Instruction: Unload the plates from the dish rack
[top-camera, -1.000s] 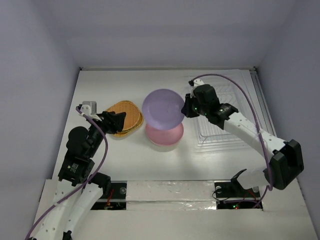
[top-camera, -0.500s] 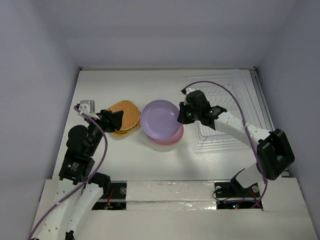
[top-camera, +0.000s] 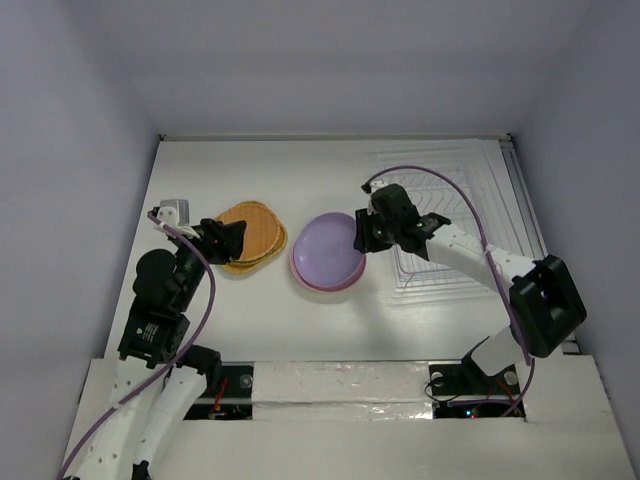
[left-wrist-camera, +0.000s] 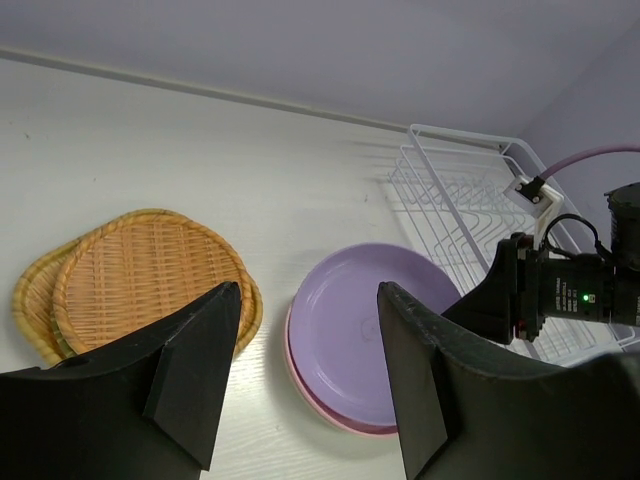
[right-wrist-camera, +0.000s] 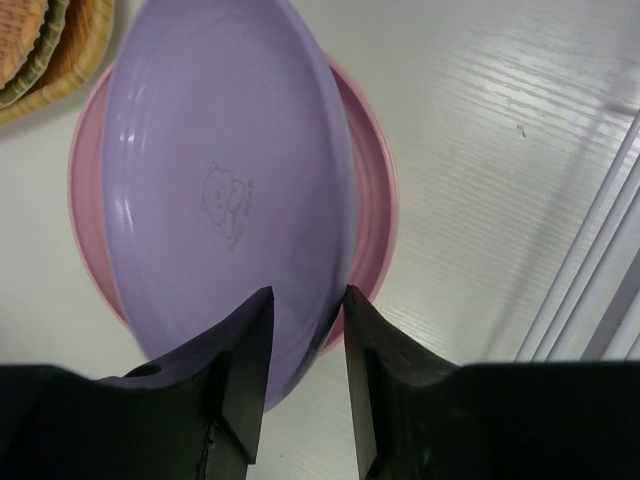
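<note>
A purple round plate (top-camera: 328, 250) (right-wrist-camera: 220, 180) lies on a pink round plate (top-camera: 322, 287) (right-wrist-camera: 375, 220) at the table's middle. My right gripper (top-camera: 362, 232) (right-wrist-camera: 308, 292) is at the purple plate's right rim, its jaws parted on either side of that rim; it is open. Left of this stack, a tan-orange woven-look plate (top-camera: 255, 232) (left-wrist-camera: 140, 280) lies on a yellowish one. My left gripper (top-camera: 235, 238) (left-wrist-camera: 308, 290) hovers open by the tan plates, holding nothing. The white wire dish rack (top-camera: 450, 230) (left-wrist-camera: 450, 190) stands at the right with no plate showing in it.
The rack's wires (right-wrist-camera: 590, 280) run close to the right of my right gripper. A purple cable (top-camera: 440, 165) loops over the rack from the right wrist. Enclosure walls stand close on the left, back and right.
My right arm lowered the purple plate from a tilted hold above the pink plate until it rested on it, still tilted. Its jaws have parted. The left arm has barely moved.
</note>
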